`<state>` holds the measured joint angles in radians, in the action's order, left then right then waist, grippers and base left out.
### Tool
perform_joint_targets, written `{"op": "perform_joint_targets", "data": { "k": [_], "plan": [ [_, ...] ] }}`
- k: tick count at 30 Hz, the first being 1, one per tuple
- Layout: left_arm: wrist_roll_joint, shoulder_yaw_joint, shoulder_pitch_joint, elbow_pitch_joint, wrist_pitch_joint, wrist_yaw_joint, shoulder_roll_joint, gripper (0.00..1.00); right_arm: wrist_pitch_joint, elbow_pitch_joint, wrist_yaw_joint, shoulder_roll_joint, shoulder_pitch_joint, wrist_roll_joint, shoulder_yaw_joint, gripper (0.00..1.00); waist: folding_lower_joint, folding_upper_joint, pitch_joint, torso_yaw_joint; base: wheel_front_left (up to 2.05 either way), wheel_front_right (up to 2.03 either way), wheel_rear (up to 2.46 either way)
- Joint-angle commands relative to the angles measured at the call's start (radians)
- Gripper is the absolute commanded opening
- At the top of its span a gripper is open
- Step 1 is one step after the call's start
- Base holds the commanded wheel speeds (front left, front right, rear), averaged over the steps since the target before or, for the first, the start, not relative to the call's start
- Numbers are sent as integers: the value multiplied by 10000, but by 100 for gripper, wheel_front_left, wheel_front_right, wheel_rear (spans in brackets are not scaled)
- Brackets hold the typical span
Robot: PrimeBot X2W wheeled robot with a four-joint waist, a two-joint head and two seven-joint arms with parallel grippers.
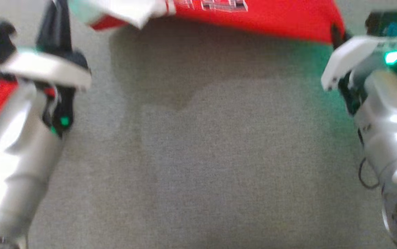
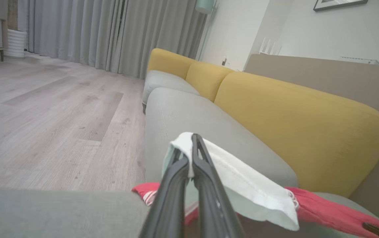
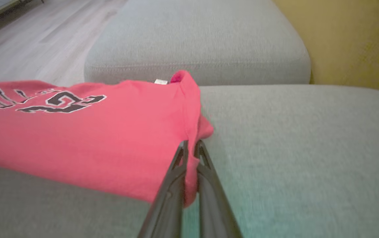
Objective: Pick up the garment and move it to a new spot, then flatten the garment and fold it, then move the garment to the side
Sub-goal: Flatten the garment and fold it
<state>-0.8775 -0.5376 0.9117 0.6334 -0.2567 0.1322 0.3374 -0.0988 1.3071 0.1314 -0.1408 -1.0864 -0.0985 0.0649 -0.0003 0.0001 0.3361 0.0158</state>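
The left gripper (image 2: pixel 189 153) is seen clenched, its two dark fingers pressed together on a white, stitched part of the garment (image 3: pixel 93 138). The right gripper (image 3: pixel 191 147) is likewise clamped, with a fold of the red edge pinched between its fingers.

In the head view, the silver left forearm (image 1: pixel 15 152) is seen rising from the near left, blurred, with its fingers pointing away towards the far edge. The right forearm (image 1: pixel 388 121) is seen coming in from the near right, a green light lit at its wrist, with its fingers reaching to the red cloth's right end.

The garment is held stretched between the two grippers across the far side of the grey seat cushion (image 1: pixel 198 155), and a shadow is cast on the cushion beneath it. Its cloth is red, with black lettering outlined in white across it. The white part at the left end is pale mint on the inside. More red and white cloth is seen behind the left forearm at the left edge.

Yellow back cushions (image 2: pixel 291 125) are seen behind the seat, and a pale wooden floor (image 2: pixel 44 115) beside it.
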Motion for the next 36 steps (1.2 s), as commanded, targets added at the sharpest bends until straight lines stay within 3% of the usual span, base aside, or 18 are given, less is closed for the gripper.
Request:
{"op": "perform_joint_targets", "data": {
  "k": [1, 12, 21, 22, 26, 36],
  "plan": [
    [-173, 91, -197, -635, 5, -16, 724, 0, 99, -239, -7, -97, 321, -417, 476, 0, 3, -1, -703, 222, 0, 0, 0],
    [-400, -605, -2940, -2743, 615, -293, 1632, 0, 938, -1902, -7, -1031, 2336, -2825, 2818, 0, 3, -1, -1879, 520, 0, 0, 0],
    [-412, -1021, -4851, -4613, 1055, -921, 2371, 0, 2272, -4160, -7, -2503, 4206, -5196, 4748, 0, 3, -1, -2641, 529, 0, 0, 0],
    [-516, -1071, -5238, -5018, 1159, -1034, 2497, 0, 2603, -4695, -7, -2897, 4502, -5668, 5108, 0, 3, -1, -2723, 479, 0, 0, 0],
    [-549, -1310, -6103, -5927, 1440, -1338, 2878, 0, 3177, -5621, -7, -3665, 5136, -6528, 5655, 0, 3, -1, -3009, 393, 0, 0, 0],
    [-772, -1920, -7871, -7870, 2207, -1949, 3673, 0, 3529, -6748, -7, -4467, 6479, -7463, 5774, 0, 3, -1, -3622, 262, 0, 0, 0]
  ]
}}
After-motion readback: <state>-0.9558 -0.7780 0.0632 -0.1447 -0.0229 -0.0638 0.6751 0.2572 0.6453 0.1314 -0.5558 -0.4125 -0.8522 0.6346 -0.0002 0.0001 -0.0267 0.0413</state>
